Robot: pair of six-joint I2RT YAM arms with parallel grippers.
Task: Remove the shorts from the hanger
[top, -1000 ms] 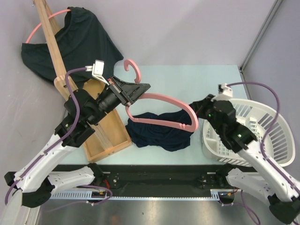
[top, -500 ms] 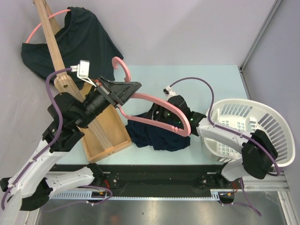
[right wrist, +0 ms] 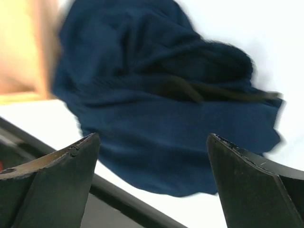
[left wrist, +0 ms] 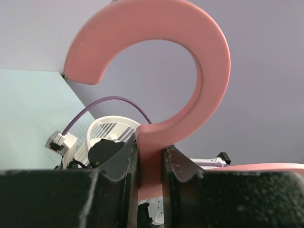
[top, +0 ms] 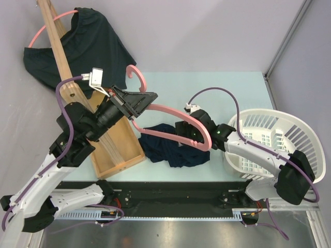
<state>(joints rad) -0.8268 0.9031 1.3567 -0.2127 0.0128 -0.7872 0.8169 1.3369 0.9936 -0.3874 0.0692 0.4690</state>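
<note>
Closest to the two arm bases, one navy shorts lies in a soft heap on the pale table. Right over that heap is the right gripper, and its two fingers are spread wide with nothing between them but air; the blue cloth lies just below them. High above the heap is one pink hanger, lifted up and tilted. Its bottom bar crosses over the navy shorts, and I cannot tell if the cloth hangs on that bar or only lies under it. The left gripper is squeezed tight on the neck of this hanger, right under the big round hook. On the right side sits one white basket, close to the right arm. On the left side sits one wooden box with one long wooden post leaning up out of it. Far back on the left, a second pink hanger is hooked on the post, and one dark green shorts hangs from it. So there are two shorts, two hangers, one basket and one box.
</note>
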